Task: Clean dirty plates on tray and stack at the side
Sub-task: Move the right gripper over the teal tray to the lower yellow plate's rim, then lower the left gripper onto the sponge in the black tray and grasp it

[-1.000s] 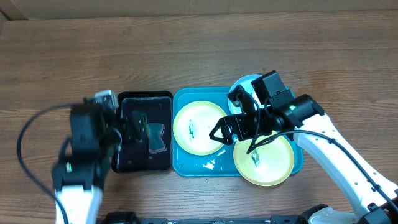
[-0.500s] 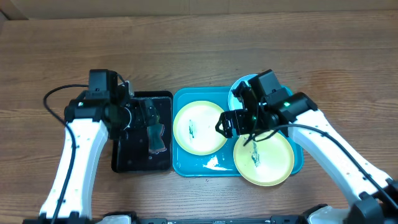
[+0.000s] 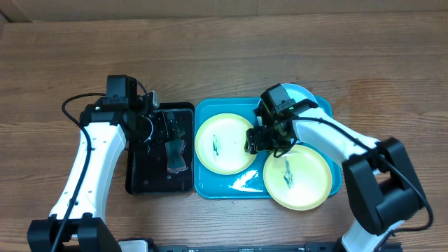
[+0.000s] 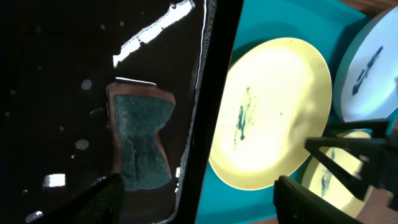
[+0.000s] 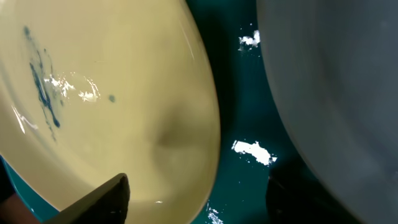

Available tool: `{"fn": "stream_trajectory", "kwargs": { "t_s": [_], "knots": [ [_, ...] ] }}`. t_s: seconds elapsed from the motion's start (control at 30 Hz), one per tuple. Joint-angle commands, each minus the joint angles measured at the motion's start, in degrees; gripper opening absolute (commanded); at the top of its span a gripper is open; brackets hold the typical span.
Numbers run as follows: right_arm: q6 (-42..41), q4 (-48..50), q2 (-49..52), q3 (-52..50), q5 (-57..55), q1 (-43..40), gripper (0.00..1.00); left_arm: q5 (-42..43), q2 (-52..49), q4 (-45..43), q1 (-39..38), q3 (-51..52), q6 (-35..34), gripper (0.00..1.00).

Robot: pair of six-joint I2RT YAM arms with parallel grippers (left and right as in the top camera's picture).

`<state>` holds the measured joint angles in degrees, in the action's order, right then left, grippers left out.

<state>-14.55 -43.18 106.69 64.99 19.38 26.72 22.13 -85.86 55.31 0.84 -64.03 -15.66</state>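
The plates (image 3: 224, 143) lie on the tray (image 3: 210, 187): yellow ones at its left end and front right corner, a blue one back right. Only the left wrist view shows the sponge (image 4: 140, 140) close up (in the black tray (image 3: 140, 180)). The left gripper (image 3: 164, 127) has swung over it. The right gripper (image 3: 264, 142) dips between the yellow plates. Both are spread wide, holding nothing.

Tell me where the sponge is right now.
In the overhead view, the sponge lies inside the black tray, toward its right wall, just left of the blue tray.

Glossy plastic plates (image 3: 224, 143), glossy tray (image 3: 208, 186), shiny black tray (image 3: 143, 178), coarse sponge (image 4: 140, 140), matt wooden table (image 3: 210, 56)
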Motion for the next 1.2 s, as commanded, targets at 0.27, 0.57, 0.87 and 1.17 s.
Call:
{"fn": "stream_trajectory", "kwargs": {
  "t_s": [0.27,0.57,0.87,1.17],
  "knots": [
    [-6.1,4.2,-0.2,1.3,-0.7,0.3,0.47,-0.1,-0.1,-1.4,-0.3,-1.0,1.9,0.71],
    [-6.5,5.2,-0.2,0.1,-0.7,0.3,0.34,-0.2,-0.1,-0.9,-0.3,-1.0,1.9,0.82],
    [-6.8,6.9,-0.2,-2.8,-0.9,0.3,0.15,-0.2,-0.1,0.1,-0.3,-1.0,1.9,0.83],
    [-6.8,7.0,-0.2,-2.8,-0.9,0.3,0.08,-0.2,-0.1,-0.1,-0.3,-1.0,3.6,0.57]
  ]
}}
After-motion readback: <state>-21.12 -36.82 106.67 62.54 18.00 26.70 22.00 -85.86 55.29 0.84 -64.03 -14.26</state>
